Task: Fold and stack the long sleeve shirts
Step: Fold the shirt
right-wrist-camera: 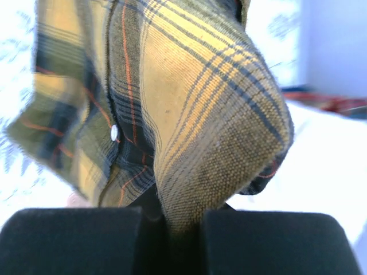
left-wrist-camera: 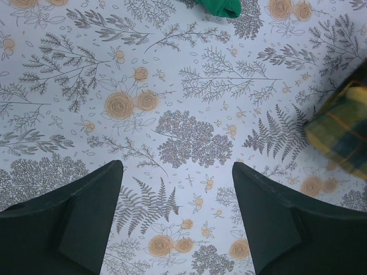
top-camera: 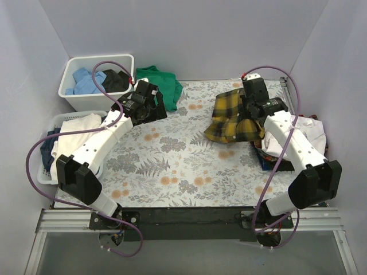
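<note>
Right gripper (right-wrist-camera: 172, 220) was clamped on a fold of the yellow-and-black plaid flannel shirt (right-wrist-camera: 189, 103), cloth pinched tight between the two fingers and one white button showing near the placket. In the overhead view the right gripper (top-camera: 250, 112) sat over the far right part of the floral-print table (top-camera: 172, 166). The plaid shirt (top-camera: 229, 117) hung from it, lifted off the table and not spread flat. Left gripper (left-wrist-camera: 176, 172) was wide open and holding nothing, fingers hovering over bare tablecloth. A corner of the plaid (left-wrist-camera: 344, 134) was at the right edge of its view, well clear of the fingers. From overhead the left gripper (top-camera: 150, 106) was at the far left of the table, just beside the green T-shirt (top-camera: 163, 80). A white garment (top-camera: 312, 132) lay on a pile at the right table edge, beside the right arm (couldn't tell collar or sleeves from here). A white bin (top-camera: 123, 57) at the far left held blue and black clothes. A laundry basket (top-camera: 43, 172) nearer on the left held cream cloth (top-camera: 74, 132).
</note>
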Available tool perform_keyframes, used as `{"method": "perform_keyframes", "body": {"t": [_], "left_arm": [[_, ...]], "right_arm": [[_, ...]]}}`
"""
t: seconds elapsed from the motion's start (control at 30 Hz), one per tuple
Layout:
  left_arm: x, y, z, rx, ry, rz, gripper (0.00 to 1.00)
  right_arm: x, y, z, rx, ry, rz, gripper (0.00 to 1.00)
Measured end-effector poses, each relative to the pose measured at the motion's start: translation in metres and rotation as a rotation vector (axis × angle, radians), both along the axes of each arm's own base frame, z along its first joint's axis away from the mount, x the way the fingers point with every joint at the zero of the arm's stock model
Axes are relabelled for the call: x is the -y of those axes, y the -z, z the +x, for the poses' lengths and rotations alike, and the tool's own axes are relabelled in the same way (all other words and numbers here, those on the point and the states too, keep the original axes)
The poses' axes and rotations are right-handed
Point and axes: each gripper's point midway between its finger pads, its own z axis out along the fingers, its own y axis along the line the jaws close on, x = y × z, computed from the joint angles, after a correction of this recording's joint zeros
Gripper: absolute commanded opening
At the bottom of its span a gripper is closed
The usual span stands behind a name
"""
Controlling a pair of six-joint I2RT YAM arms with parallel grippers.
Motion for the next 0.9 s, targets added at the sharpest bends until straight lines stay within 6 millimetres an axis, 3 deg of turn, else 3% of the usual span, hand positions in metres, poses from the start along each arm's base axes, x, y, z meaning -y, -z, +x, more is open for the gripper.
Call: {"method": "perform_keyframes", "body": {"t": [0.13, 0.23, 0.33, 0.43, 0.67, 0.7, 0.77, 0.8, 0.9], "left_arm": [[-0.001, -0.002, -0.002, -0.002, -0.001, 0.0, 0.78], [-0.005, -0.003, -0.004, -0.007, -0.017, 0.002, 0.79], [-0.014, -0.006, -0.005, -0.005, -0.058, 0.0, 0.8], [-0.03, -0.016, -0.005, 0.018, -0.121, -0.011, 0.82], [-0.074, -0.056, -0.015, 0.136, -0.267, -0.044, 0.84], [-0.08, -0.062, -0.016, 0.152, -0.284, -0.044, 0.84], [-0.089, -0.069, -0.017, 0.176, -0.312, -0.046, 0.85], [-0.091, -0.071, -0.018, 0.183, -0.319, -0.046, 0.85], [-0.099, -0.073, -0.018, 0.19, -0.338, -0.04, 0.85]], "right_arm": [[0.007, -0.048, 0.005, 0.133, -0.003, -0.191, 0.01], [-0.018, -0.065, 0.0, 0.187, -0.079, -0.342, 0.01], [-0.055, -0.061, -0.005, 0.202, -0.17, -0.479, 0.01], [-0.095, -0.028, -0.012, 0.182, -0.249, -0.57, 0.01], [-0.192, 0.122, -0.06, -0.024, -0.512, -0.832, 0.03], [-0.2, 0.138, -0.069, -0.048, -0.538, -0.864, 0.25], [-0.214, 0.162, -0.084, -0.082, -0.58, -0.912, 0.47], [-0.219, 0.168, -0.092, -0.09, -0.597, -0.916, 0.63], [-0.235, 0.166, -0.11, -0.099, -0.629, -0.858, 0.76]]}}
